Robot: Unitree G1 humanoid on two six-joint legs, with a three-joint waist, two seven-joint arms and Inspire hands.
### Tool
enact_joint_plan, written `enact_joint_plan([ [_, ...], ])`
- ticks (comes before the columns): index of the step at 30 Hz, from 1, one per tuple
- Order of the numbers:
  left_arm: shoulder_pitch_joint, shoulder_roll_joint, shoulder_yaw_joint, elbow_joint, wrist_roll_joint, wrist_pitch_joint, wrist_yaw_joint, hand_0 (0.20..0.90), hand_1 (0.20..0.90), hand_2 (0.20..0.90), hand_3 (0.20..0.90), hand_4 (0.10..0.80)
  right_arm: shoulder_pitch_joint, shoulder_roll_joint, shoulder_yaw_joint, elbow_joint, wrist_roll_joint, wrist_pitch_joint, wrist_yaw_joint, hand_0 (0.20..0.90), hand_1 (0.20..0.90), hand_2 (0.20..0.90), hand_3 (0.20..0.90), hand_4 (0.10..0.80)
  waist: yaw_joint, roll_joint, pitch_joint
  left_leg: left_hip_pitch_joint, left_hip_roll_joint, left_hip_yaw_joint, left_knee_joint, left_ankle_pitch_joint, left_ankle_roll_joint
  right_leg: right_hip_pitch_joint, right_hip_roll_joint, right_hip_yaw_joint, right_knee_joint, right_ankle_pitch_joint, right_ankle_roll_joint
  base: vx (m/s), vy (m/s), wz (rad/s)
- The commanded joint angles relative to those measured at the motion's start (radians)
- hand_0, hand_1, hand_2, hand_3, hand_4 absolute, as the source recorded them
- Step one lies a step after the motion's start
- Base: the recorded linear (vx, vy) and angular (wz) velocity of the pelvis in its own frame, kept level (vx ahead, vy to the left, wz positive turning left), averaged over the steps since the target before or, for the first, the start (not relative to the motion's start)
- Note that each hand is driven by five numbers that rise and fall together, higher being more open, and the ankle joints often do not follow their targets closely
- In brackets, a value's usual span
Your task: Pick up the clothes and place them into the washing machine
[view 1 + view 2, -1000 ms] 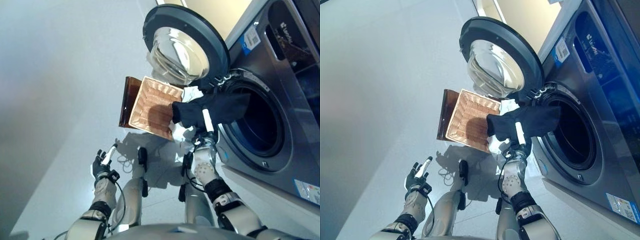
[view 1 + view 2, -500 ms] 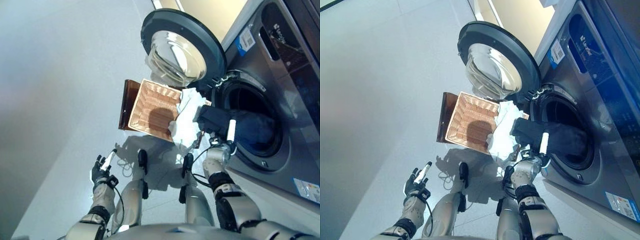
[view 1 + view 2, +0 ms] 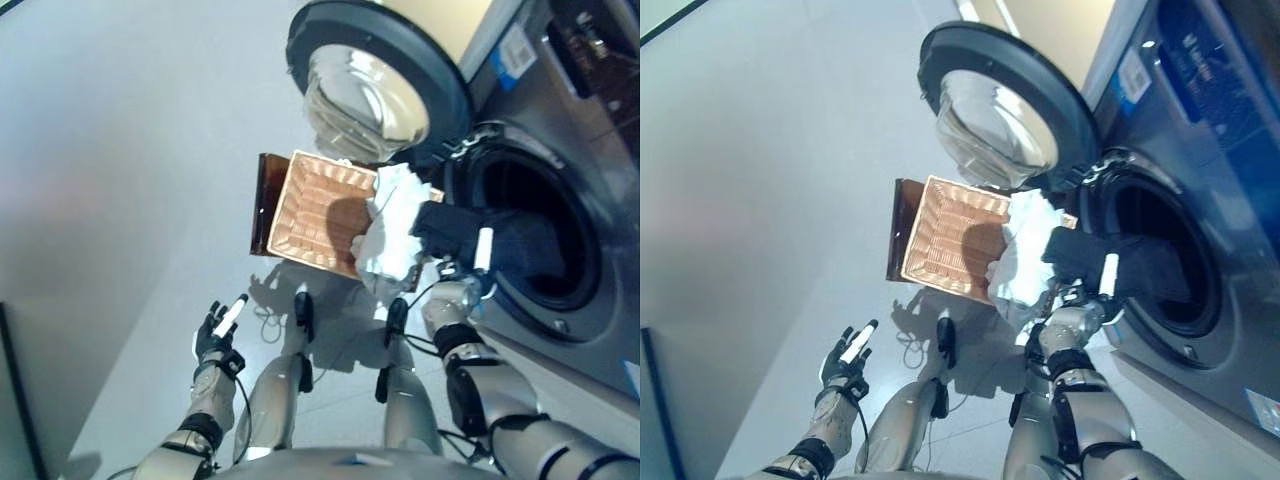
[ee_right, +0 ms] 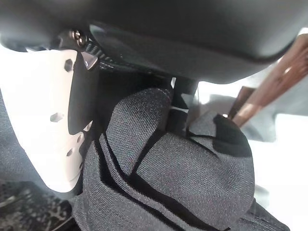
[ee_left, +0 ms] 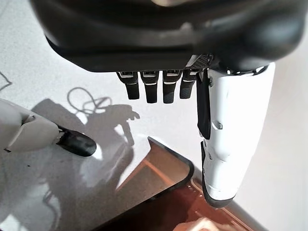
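Right hand (image 3: 462, 290) is up at the mouth of the washing machine (image 3: 560, 150), fingers and white-covered thumb clamped on a dark garment (image 3: 450, 228); right wrist view confirms it, dark woven cloth (image 4: 178, 168) bunched tight between thumb and fingers. The garment drapes across the lower left rim of the drum opening (image 3: 535, 235), part of it trailing inside the drum, part bunched outside by the hand. Machine door (image 3: 375, 85) is swung wide open, glass bowl facing out, above the basket. Wicker basket (image 3: 320, 210) sits on a brown stool just left of the opening, tilted so its open side faces the camera; it looks mostly empty on its left side. White cloth (image 3: 392, 225) hangs over the basket's right edge, crumpled, touching the dark garment's left end. Left hand (image 3: 220, 328) is low and well apart from the basket and machine, fingers straight and relaxed, gripping nothing; its wrist view shows the fingers (image 5: 151, 86) extended over bare floor with the white thumb cover alongside and a corner of the basket (image 5: 163, 163) past them.
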Motion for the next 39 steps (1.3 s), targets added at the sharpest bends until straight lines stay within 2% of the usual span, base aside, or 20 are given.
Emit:
enact_joint_plan([
  [1,-0.009,0.035,-0.034,-0.02,-0.048,-0.04,-0.014,0.9,0.9,0.9,0.9,0.8,-0.146,-0.138,-0.033,-0.023,-0.031,-0.05,-0.007,0.2,0.2,0.2,0.2,0.3,0.032,0.042,0.039,0.001,-0.027,-0.027,-0.012,-0.036,-0.071,0.02,-0.005,-0.043,0.108,-0.057,0.042,0.0,0.0,0.0],
  [8,0.002,0.039,-0.09,-0.061,-0.076,-0.039,-0.036,0.9,0.9,0.9,0.9,0.8,-0.304,-0.272,-0.05,0.098,-0.008,-0.036,-0.037,0.2,0.2,0.2,0.2,0.3,0.048,0.088,0.059,-0.025,-0.03,-0.022,-0.012,-0.037,-0.073,-0.022,-0.005,-0.033,0.13,-0.068,0.044,-0.02,-0.003,-0.03],
  [17,0.019,0.05,-0.1,-0.069,-0.094,-0.034,-0.056,0.9,0.9,0.9,0.9,0.8,-0.388,-0.44,-0.079,0.201,0.011,-0.023,-0.044,0.2,0.2,0.2,0.2,0.3,0.052,0.127,0.049,-0.042,-0.024,-0.011,-0.012,-0.037,-0.074,-0.057,-0.004,-0.029,0.148,-0.075,0.048,-0.005,0.0,0.0],
  [25,0.029,0.059,-0.084,-0.054,-0.099,-0.034,-0.058,0.9,0.9,0.9,0.9,0.8,-0.42,-0.548,-0.118,0.238,0.055,-0.05,-0.056,0.2,0.2,0.2,0.2,0.3,0.049,0.138,0.013,-0.037,-0.022,-0.005,-0.012,-0.046,-0.076,-0.058,-0.001,-0.026,0.148,-0.083,0.051,0.014,0.01,-0.07],
  [33,0.039,0.061,-0.062,-0.06,-0.115,-0.032,-0.046,0.9,0.9,0.9,0.9,0.8,-0.453,-0.599,-0.154,0.219,0.097,-0.112,-0.097,0.2,0.2,0.2,0.2,0.3,0.044,0.149,-0.003,-0.041,-0.017,-0.001,-0.012,-0.041,-0.076,-0.063,0.004,-0.025,0.146,-0.076,0.049,0.005,0.004,-0.01],
  [39,0.044,0.065,-0.047,-0.062,-0.117,-0.035,-0.04,0.9,0.9,0.9,0.9,0.8,-0.45,-0.652,-0.163,0.214,0.082,-0.116,-0.113,0.2,0.2,0.2,0.2,0.3,0.035,0.143,-0.01,-0.045,-0.014,0.0,-0.012,-0.043,-0.076,-0.07,0.008,-0.027,0.146,-0.076,0.048,0.0,0.0,0.0],
])
